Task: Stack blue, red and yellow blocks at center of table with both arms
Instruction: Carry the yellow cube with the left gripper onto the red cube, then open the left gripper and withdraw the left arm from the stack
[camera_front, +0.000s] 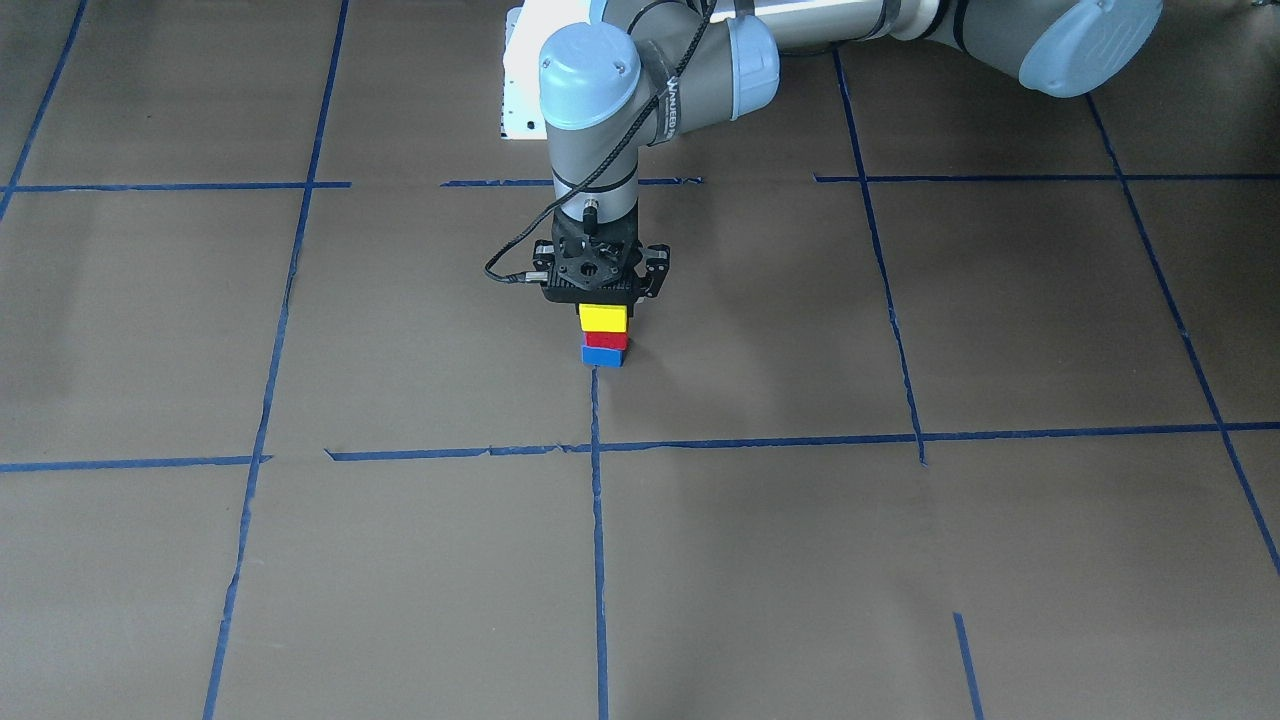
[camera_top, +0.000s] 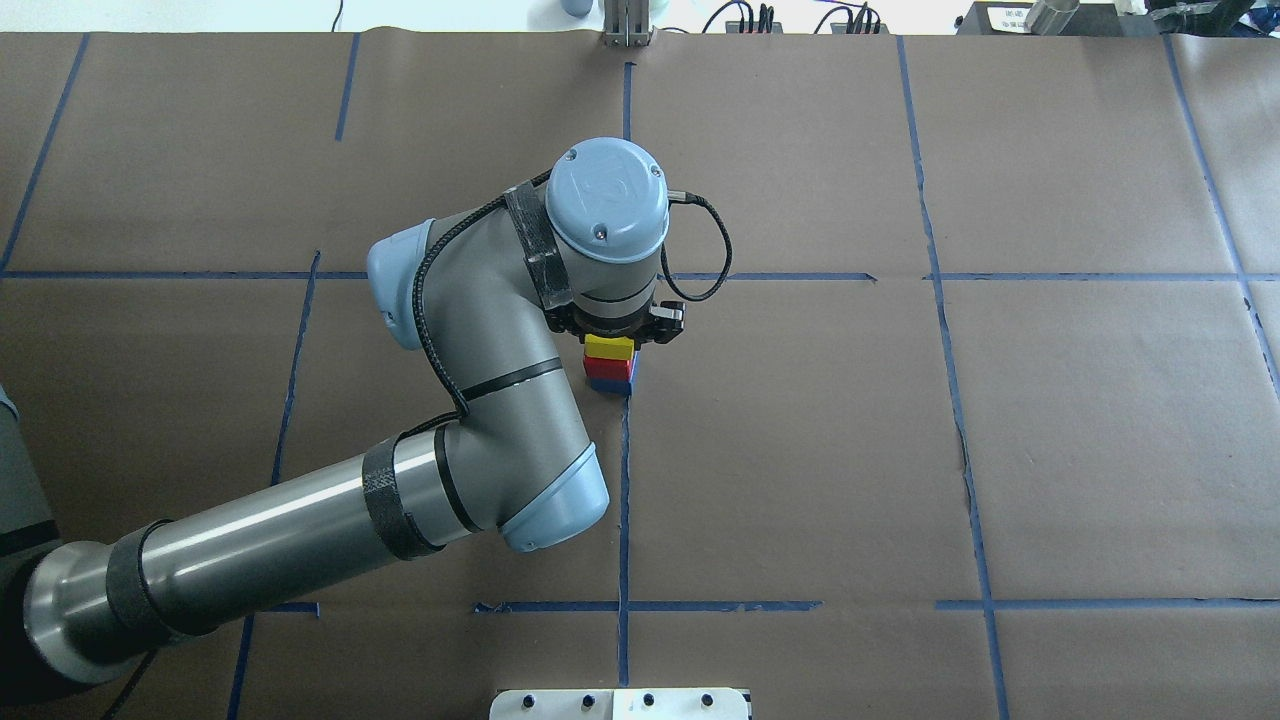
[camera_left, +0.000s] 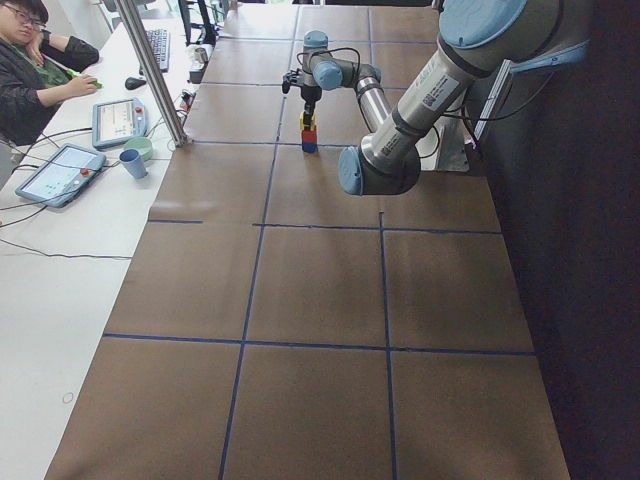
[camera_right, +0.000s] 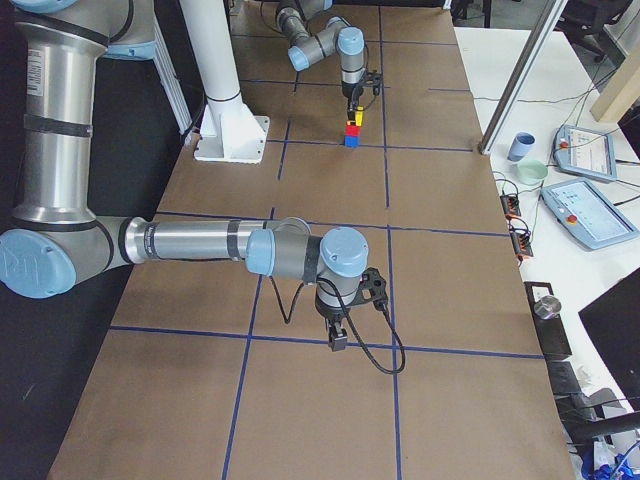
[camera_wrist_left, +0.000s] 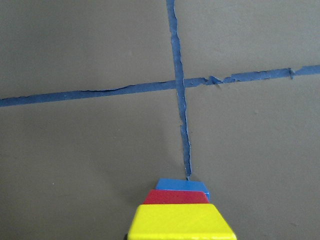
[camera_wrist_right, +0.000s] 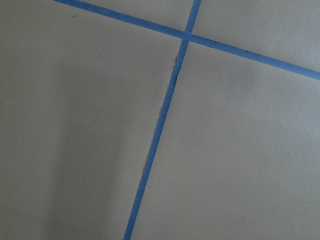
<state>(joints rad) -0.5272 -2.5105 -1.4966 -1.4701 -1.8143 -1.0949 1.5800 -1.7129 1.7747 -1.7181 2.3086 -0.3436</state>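
Observation:
A yellow block (camera_front: 603, 318) sits on a red block (camera_front: 606, 340), which sits on a blue block (camera_front: 603, 355), on a blue tape line near the table's middle. My left gripper (camera_front: 604, 310) points straight down over the stack and looks shut on the yellow block; its fingertips are mostly hidden. The stack also shows in the overhead view (camera_top: 609, 365). The left wrist view shows the yellow block (camera_wrist_left: 180, 222) close up, with the red block (camera_wrist_left: 175, 197) and blue block (camera_wrist_left: 181, 185) below it. My right gripper (camera_right: 338, 338) hangs over bare paper far from the stack; I cannot tell if it is open.
Brown paper with blue tape grid lines covers the table (camera_top: 900, 450). The robot's white base plate (camera_top: 620, 703) is at the near edge. An operator (camera_left: 40, 60), tablets and a cup (camera_left: 131, 162) are on a side bench beyond the table's edge.

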